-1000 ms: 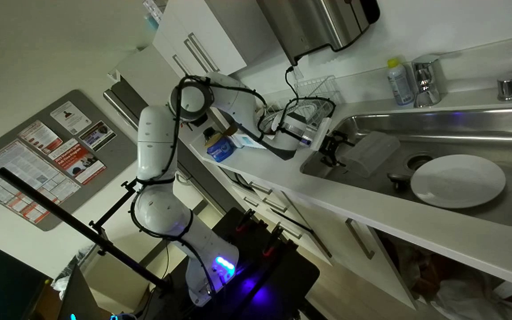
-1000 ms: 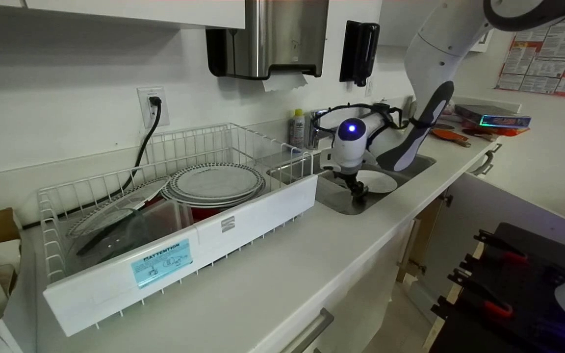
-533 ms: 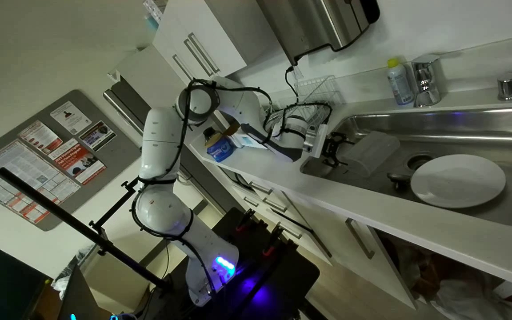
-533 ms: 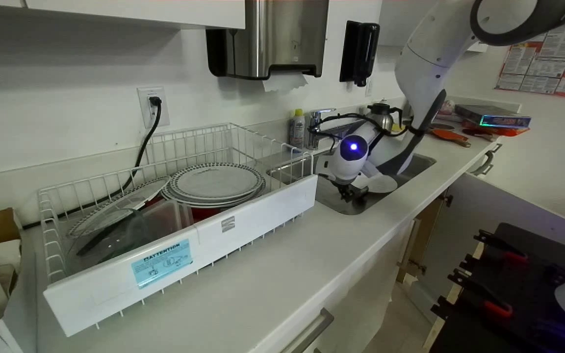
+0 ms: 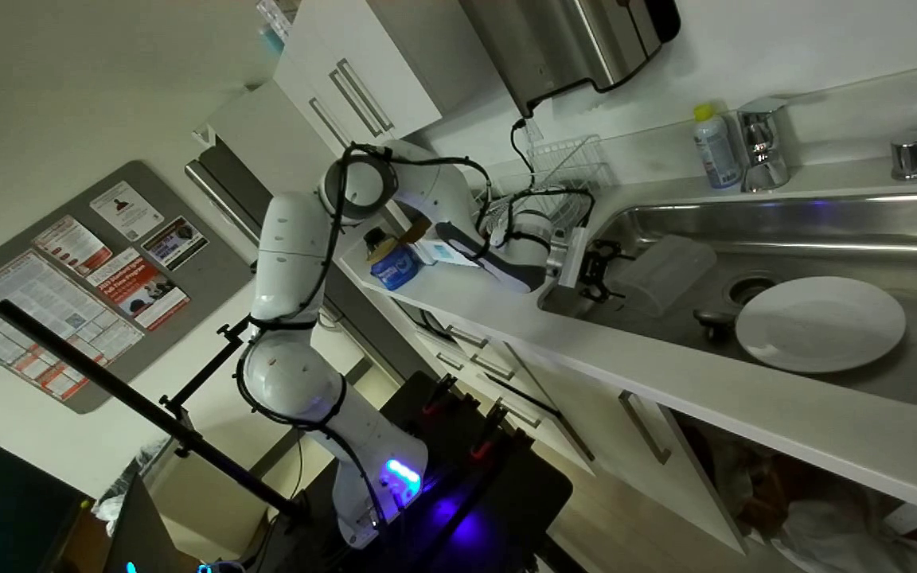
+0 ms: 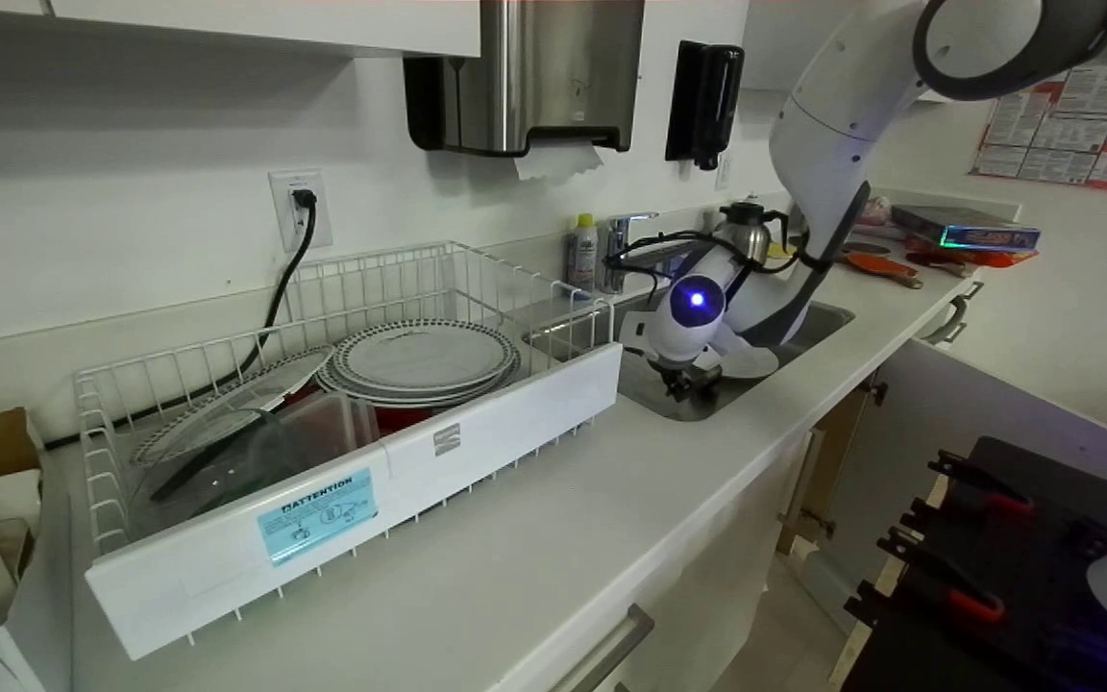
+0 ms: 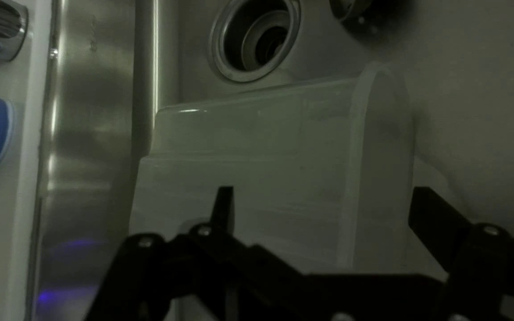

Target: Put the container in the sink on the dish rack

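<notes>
Plate (image 5: 821,325): it's showing in both exterior views but not the wrist view, resting in the sink (image 5: 809,220).
Container (image 7: 279,169): it's lying on its side in the sink, translucent plastic, rounded at the rim.
Gripper (image 7: 324,195): its black fingers (image 7: 435,223) are standing apart over one end of the sink.
Dish rack (image 6: 515,428): white-wired, it's standing beside the sink, holding stacked plates (image 6: 424,356) and a clear vessel (image 6: 328,428).

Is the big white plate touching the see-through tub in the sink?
Apart. In an exterior view, some sink floor shows between the white plate and the see-through tub.
</notes>
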`<action>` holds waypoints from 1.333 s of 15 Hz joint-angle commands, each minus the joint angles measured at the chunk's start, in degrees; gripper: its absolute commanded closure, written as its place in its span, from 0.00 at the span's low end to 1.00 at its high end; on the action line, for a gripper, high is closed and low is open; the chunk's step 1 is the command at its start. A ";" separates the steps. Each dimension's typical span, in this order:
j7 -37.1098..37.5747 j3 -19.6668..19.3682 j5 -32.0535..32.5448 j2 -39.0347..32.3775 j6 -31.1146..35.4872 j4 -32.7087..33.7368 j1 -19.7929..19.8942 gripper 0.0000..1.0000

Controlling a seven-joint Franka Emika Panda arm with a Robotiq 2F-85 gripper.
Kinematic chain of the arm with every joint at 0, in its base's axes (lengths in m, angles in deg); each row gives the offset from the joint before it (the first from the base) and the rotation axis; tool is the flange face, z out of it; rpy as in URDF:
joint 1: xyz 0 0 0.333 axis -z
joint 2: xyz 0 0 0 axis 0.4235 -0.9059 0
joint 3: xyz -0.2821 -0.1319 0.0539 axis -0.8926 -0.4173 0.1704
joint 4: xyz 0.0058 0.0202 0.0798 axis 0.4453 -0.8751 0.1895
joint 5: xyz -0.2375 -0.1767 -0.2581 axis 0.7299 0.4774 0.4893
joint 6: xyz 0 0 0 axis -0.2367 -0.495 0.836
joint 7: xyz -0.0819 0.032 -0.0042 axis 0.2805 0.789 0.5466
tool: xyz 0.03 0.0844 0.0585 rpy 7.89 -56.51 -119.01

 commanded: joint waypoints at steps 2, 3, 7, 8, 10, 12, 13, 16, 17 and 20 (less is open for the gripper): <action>11.35 -0.11 14.26 -1.15 -0.05 2.81 -0.19 0.00; 13.81 0.23 17.00 -1.27 -0.45 3.14 0.13 0.00; 20.28 0.70 22.86 -2.13 -0.74 4.36 1.10 0.00; 21.32 0.69 23.51 -2.38 -0.82 4.59 1.23 0.00; 22.54 0.59 23.89 -2.98 -0.76 5.17 1.53 0.00; 23.66 0.50 23.85 -3.18 -0.92 5.46 1.82 0.11; 23.99 0.49 23.95 -3.22 -0.77 5.61 2.01 0.26; 24.92 0.38 23.65 -3.10 -0.95 5.71 2.20 0.51; 25.24 0.36 23.66 -3.04 -0.97 5.68 2.21 0.58; 25.58 0.32 23.78 -2.37 -1.32 5.06 2.05 0.81</action>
